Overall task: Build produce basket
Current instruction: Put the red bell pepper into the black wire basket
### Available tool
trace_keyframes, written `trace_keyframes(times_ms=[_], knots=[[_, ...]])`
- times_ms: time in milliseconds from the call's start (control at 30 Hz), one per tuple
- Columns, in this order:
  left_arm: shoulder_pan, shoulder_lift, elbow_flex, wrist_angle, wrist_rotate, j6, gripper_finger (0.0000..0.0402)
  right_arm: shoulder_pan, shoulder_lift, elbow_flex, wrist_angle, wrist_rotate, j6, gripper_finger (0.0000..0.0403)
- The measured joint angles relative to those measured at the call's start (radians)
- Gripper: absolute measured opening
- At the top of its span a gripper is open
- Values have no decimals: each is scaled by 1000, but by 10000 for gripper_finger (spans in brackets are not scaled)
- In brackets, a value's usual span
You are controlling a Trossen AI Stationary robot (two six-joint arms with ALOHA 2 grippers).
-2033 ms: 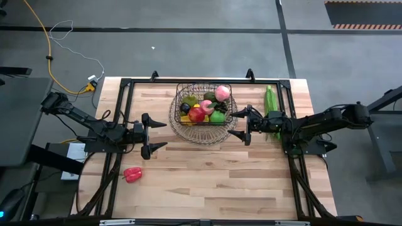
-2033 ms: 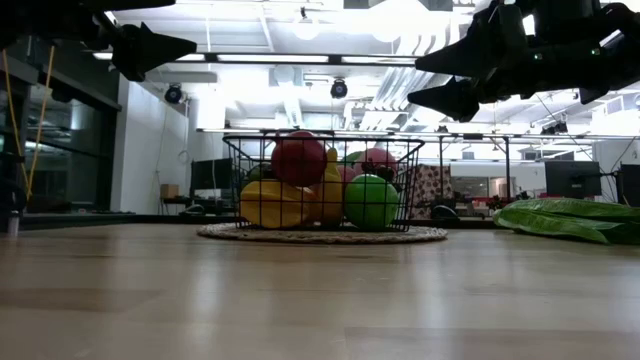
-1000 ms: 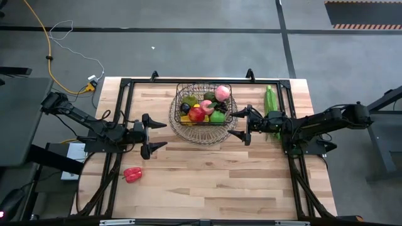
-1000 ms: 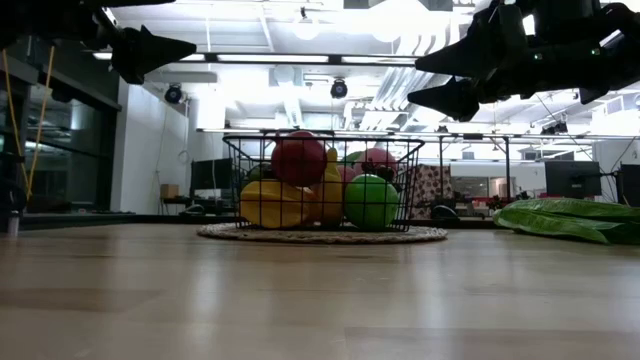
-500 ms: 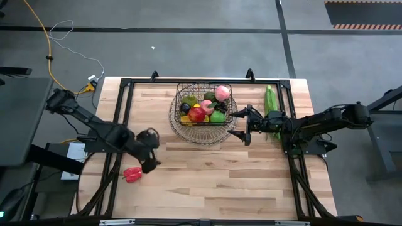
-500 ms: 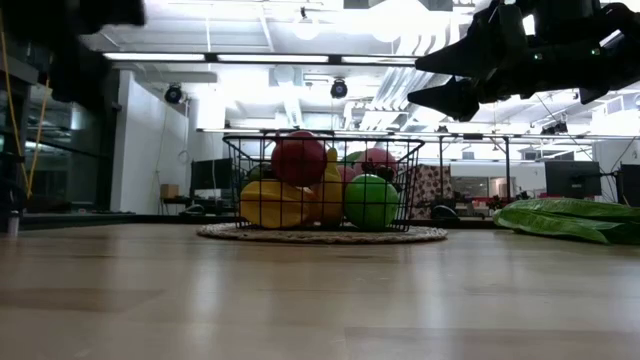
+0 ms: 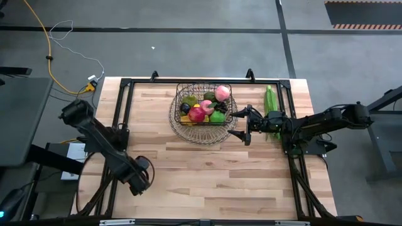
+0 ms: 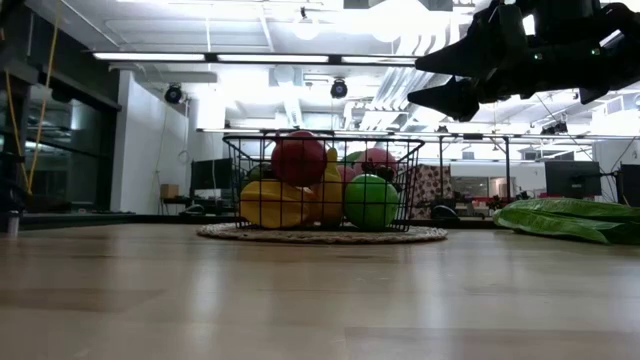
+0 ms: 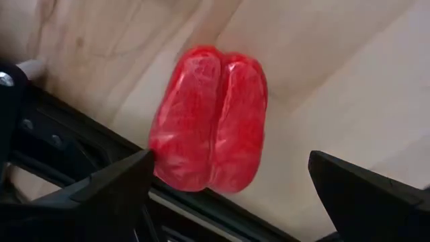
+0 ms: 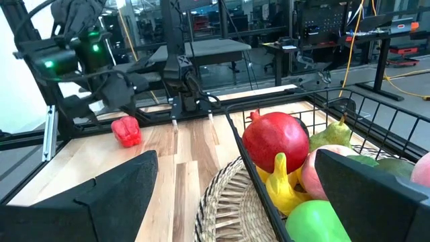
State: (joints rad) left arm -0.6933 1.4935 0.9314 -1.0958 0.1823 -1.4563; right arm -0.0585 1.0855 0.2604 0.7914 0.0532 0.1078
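Lying between spread jaws: red pepper (image 9: 208, 128)

Wood-plank table (image 7: 207, 169) sits on grey floor. Yellow cable (image 7: 39, 25) and white cable (image 7: 63, 28) on the floor at 10 o'clock of it. Orange-black hazard strip (image 7: 365, 26) at 1 o'clock, ceiling lights (image 8: 300, 58) in the room behind.
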Motion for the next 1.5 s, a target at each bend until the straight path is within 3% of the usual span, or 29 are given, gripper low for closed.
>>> trace_keyframes(times_ms=[467, 1133, 1500], knots=[[41, 96, -1, -10, -87, 133, 383, 0, 0, 0, 8, 0, 0, 392], [58, 238, -1, -4, -38, 220, 381, 0, 0, 0, 6, 0, 6, 392], [58, 236, 0, -11, -28, 227, 296, 0, 0, 0, 6, 0, 8, 392]])
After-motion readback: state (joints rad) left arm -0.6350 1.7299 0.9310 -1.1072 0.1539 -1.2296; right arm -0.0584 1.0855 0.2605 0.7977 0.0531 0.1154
